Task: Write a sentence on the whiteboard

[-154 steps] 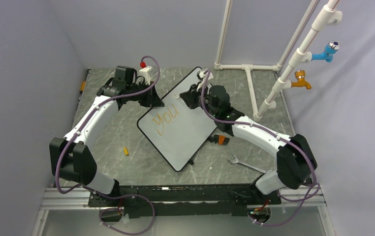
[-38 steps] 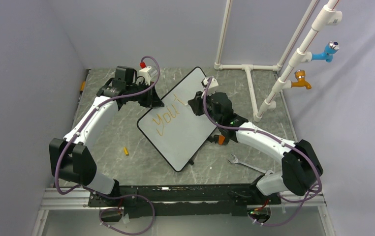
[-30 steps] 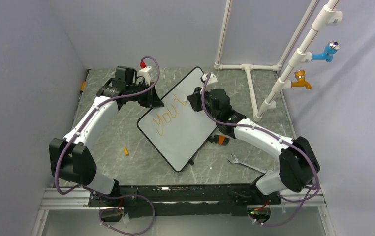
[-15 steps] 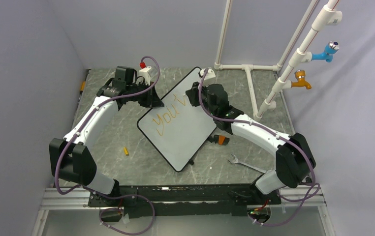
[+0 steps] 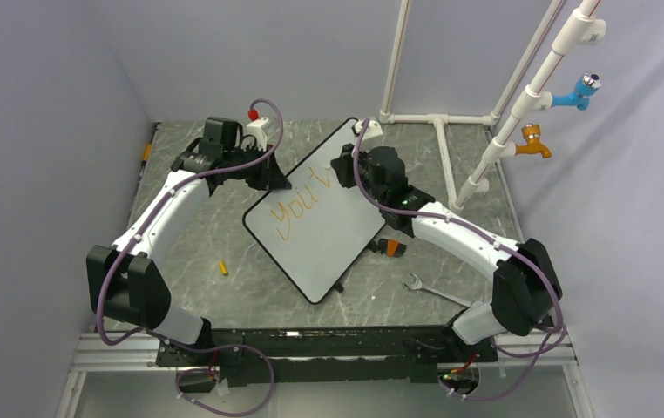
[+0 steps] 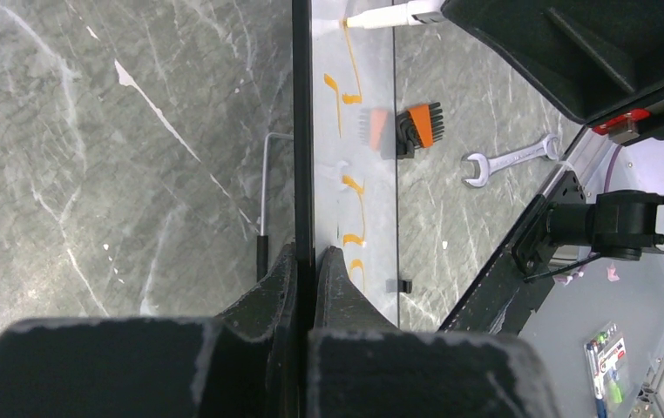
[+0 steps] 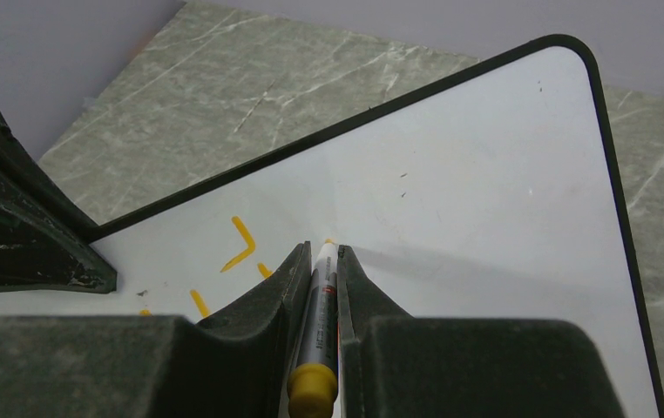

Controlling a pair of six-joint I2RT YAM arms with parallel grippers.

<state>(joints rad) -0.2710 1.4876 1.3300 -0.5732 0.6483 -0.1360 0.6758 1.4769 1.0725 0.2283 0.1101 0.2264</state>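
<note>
A small yellow bit (image 5: pixel 222 267), maybe the pen's cap, lies on the table (image 5: pixel 180 235), well apart from the work.

The left gripper (image 6: pixel 305 277) has its fingers shut tight on the black rim of the board (image 5: pixel 324 239). It pinches the far left edge. I think it does this so the board cannot slide or turn when the pen pushes on it.

The board sits in the middle of the table, turned like a diamond between the two arms. That way each arm can reach its own side.

The sentence (image 5: pixel 297 203) is in orange. It runs up and to the right along the top part of the board. It reads "You", then a small tick and the start of one more letter. The rest of the board is blank, so most of the words are not yet done.

The right gripper (image 7: pixel 321 254) is shut on the pen (image 7: pixel 318 313). The pen lies along the gap between the fingers, tip out front, so the arm can steer it like a hand. The tip touches the board just past the last orange mark, ready for the next stroke.

To the right, an orange brush (image 5: pixel 389 247) sits beside the board, and a wrench (image 5: pixel 423 287) lies nearer the arm bases. Neither is in the way.
</note>
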